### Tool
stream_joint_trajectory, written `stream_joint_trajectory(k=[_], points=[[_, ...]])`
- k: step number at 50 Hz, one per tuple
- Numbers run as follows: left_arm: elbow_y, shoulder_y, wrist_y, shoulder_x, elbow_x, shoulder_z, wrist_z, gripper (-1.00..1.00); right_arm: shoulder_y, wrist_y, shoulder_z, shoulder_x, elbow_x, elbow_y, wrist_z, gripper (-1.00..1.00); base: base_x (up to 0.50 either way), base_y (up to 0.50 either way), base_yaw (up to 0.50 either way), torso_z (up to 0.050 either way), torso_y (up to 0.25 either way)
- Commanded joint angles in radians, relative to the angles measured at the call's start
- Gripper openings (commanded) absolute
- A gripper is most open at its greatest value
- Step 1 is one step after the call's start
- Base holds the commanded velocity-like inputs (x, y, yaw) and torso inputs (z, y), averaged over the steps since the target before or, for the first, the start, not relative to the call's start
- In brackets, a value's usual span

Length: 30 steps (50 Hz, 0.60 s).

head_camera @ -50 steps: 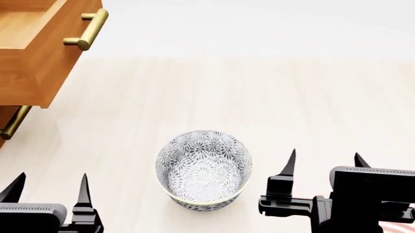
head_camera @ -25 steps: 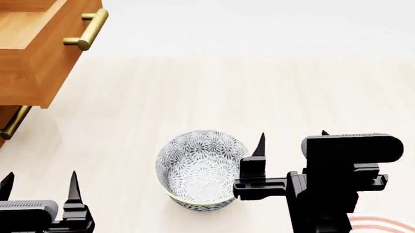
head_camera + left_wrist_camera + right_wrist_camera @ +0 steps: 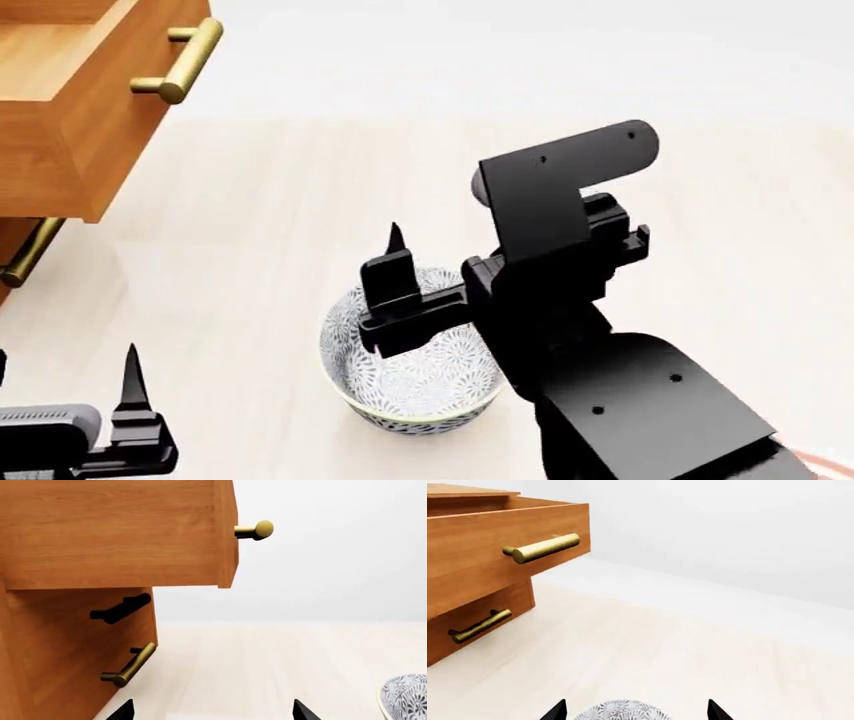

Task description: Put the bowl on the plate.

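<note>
The grey-and-white floral bowl (image 3: 400, 385) stands upright on the pale wooden surface. My right gripper (image 3: 451, 285) hovers over its far rim, tilted; one fingertip (image 3: 394, 242) shows and the other is hidden behind the wrist. In the right wrist view that gripper (image 3: 635, 711) is open, with the bowl's rim (image 3: 620, 713) between its tips and not touched. My left gripper (image 3: 67, 405) waits open at the near left, apart from the bowl (image 3: 407, 697), with nothing between its tips (image 3: 212, 712). Only a sliver of the plate (image 3: 838, 464) peeks out beyond my right arm.
A wooden cabinet stands at the left with its top drawer (image 3: 67, 110) pulled open over the surface; its brass handle (image 3: 180, 60) sticks out. A lower brass handle (image 3: 27, 255) sits below. A white wall lies beyond the floor.
My right arm has swung left and forward from beside the bowl to above it, covering most of the plate. The left gripper has slid slightly left. The bowl has not moved.
</note>
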Motion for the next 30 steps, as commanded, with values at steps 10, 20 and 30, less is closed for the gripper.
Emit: stream_joint_trajectory(k=[10, 20, 30], points=[[0.025, -0.006, -0.019, -0.012, -0.003, 0.003, -0.017, 1.00, 0.193, 0.175, -0.011, -0.035, 0.122, 0.176, -0.111, 1.00, 0.00, 0.00, 0.00, 0.000, 0.000], [0.025, -0.004, -0.017, -0.015, -0.004, 0.008, -0.021, 1.00, 0.224, 0.221, -0.049, -0.041, 0.120, 0.238, -0.103, 1.00, 0.00, 0.00, 0.00, 0.000, 0.000], [0.022, -0.004, -0.011, -0.018, -0.008, 0.011, -0.021, 1.00, 0.354, 0.321, -0.091, -0.053, 0.132, 0.354, -0.113, 1.00, 0.00, 0.00, 0.00, 0.000, 0.000]])
